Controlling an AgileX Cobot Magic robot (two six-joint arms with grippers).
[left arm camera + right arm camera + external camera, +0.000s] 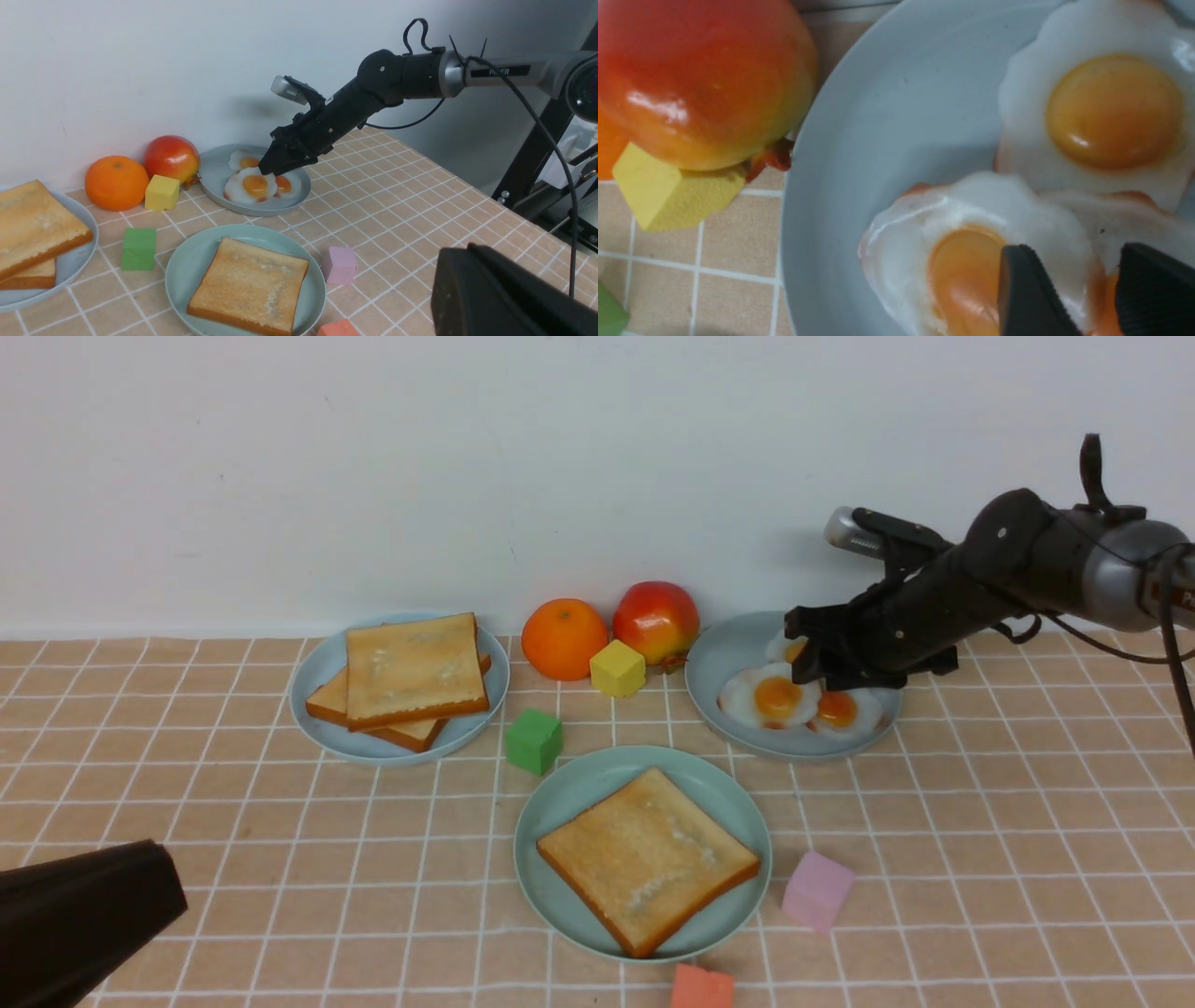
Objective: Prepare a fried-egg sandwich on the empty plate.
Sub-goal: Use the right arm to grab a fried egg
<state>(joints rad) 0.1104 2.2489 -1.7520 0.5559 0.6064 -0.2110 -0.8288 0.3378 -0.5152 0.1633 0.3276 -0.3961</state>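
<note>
The pale teal plate sits front centre and carries one toast slice; both also show in the left wrist view, plate and toast. Two more toast slices are stacked on the blue-grey plate at back left. Three fried eggs lie on the blue-grey plate at back right. My right gripper is open and low over the front, largest egg. In the right wrist view, its fingers straddle that egg's white beside the yolk. My left gripper hangs at the front left, shut and empty.
An orange and a red apple stand by the wall between the back plates, with a yellow cube in front. A green cube, a pink cube and a red-orange cube lie around the teal plate.
</note>
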